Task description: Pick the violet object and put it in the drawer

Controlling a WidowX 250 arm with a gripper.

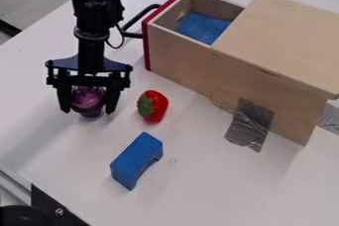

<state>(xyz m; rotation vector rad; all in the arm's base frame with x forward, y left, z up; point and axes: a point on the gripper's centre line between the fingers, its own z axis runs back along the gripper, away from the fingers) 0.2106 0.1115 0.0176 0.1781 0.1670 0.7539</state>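
Note:
At the left of the camera view the black gripper [88, 109] hangs low over the white table, its fingers spread wide. Between them is the violet object [87, 97], a rounded thing with a dark band and a violet lower end. The gripper's crossbar hides its top, and whether either finger touches it I cannot tell. The wooden drawer [177, 57] with a red front is pulled out of its box at the upper centre, open at the top. A blue piece [202, 27] lies inside it.
A red strawberry [153, 106] with green leaves lies just right of the gripper. Below it is a blue block [136, 160]. The wooden box [281, 41] takes up the right side, with grey tape [250, 125] at its base. A black handle [134, 23] projects from the drawer front.

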